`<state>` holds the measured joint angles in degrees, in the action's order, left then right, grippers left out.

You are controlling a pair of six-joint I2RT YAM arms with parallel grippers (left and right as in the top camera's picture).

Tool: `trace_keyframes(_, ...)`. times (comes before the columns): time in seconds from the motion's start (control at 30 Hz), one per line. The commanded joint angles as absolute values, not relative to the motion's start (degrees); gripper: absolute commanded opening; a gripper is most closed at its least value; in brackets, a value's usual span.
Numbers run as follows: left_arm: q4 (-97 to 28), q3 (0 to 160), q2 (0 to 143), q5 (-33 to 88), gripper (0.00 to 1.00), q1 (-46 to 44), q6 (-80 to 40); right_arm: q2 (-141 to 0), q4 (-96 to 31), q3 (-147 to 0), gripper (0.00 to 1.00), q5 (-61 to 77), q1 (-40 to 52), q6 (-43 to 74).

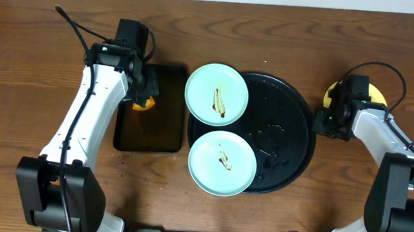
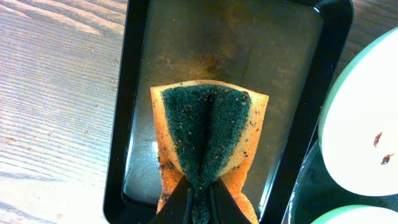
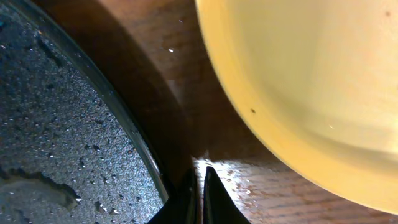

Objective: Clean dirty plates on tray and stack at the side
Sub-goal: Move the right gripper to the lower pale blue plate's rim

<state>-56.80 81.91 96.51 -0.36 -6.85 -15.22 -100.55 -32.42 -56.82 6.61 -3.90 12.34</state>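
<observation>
Tabletop (image 1: pixel 23 61), two plates (image 1: pixel 216 94) face-up on tray (image 1: pixel 292 135)

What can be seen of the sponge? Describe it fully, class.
The sponge is orange foam with a dark green scouring face turned to the left wrist camera, dotted with dark specks. The left gripper pinches its lower edge, creasing it down the middle. It sits over the dark rectangular tray, whose floor looks stained. Whether it rests on that floor cannot be told.

Glossy black round tray (image 1: pixel 289 128): wet, droplets visible.
Two pale blue round plates (image 1: pixel 217 93) (image 1: pixel 222 162): brown-streaked, both overlapping tray's left rim.
</observation>
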Motion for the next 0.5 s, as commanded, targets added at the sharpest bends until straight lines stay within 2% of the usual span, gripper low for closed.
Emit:
trace_keyframes(0.0, -56.95, 81.47, 96.23, -0.60, 0.08, -6.70, -15.57, -100.40, -31.73, -56.66, 0.07, 13.65, -2.37, 11.27)
trace_keyframes(0.3, -56.95, 81.47, 96.23, -0.60, 0.12, -6.70, -15.57, -96.71, -40.86, -63.68, 0.25, 13.58, -1.76, 10.61)
trace_keyframes(0.4, -56.95, 81.47, 96.23, -0.62, 0.12, -6.70, -15.57, -93.19, -44.51, -65.56, 0.38, 14.85, 1.10, 10.66)
trace_keyframes(0.47, -56.95, 81.47, 96.23, -0.60, 0.13, -6.70, -15.57, -92.38, -45.15, -65.56, 0.40, 17.61, 3.09, 10.63)
